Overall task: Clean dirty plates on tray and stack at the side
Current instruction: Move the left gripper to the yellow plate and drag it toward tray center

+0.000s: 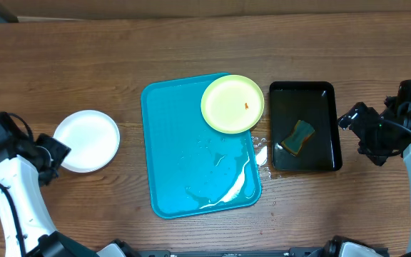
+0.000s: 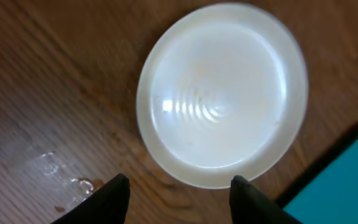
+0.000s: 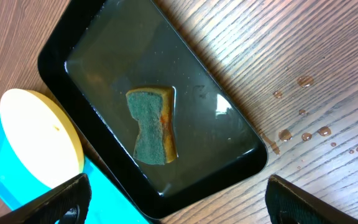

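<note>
We see only a corner of the turquoise tray [image 2: 347, 180] in the left wrist view, cut by the frame's edge. The white plate [image 2: 221, 93] looks blurred; we cannot tell whether it is one plate or a stack.

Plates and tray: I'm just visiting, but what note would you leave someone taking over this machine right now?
Left pincer: open, empty, by the white plate, set aside left of the tray.
Right pincer: open, empty, right of the black tray holding the sponge.
Green plate, orange speck on it, lies on the tray's far right corner.
To do: clean it, stack it on the white plate.
</note>
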